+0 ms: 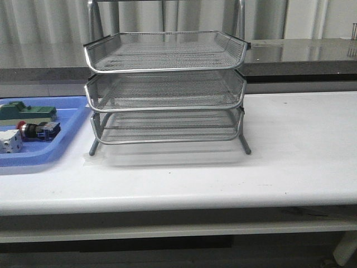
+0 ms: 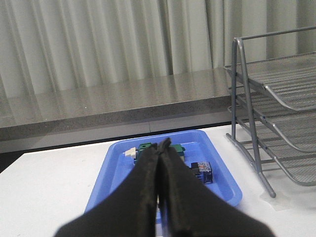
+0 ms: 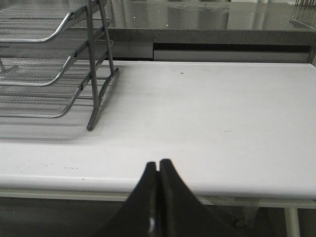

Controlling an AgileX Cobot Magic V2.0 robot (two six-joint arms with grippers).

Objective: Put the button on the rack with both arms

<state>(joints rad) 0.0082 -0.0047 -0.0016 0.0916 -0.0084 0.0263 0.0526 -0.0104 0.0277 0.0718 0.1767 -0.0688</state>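
The button [image 1: 37, 130], with red head, black body and blue rear block, lies in the blue tray [image 1: 33, 158] at the table's left. In the left wrist view its blue block [image 2: 202, 172] shows just beside my fingers. The three-tier wire-mesh rack [image 1: 165, 89] stands mid-table, also seen in the left wrist view [image 2: 276, 113] and the right wrist view [image 3: 54, 64]. My left gripper [image 2: 161, 146] hovers shut and empty in front of the tray. My right gripper [image 3: 158, 165] is shut and empty, back near the table's front edge, to the right of the rack. Neither arm shows in the front view.
In the blue tray also lie a green block [image 1: 28, 111] and a white cube-like part [image 1: 10, 141]. A grey counter ledge [image 1: 301, 53] runs behind the table. White table surface [image 1: 301, 139] stretches right of the rack.
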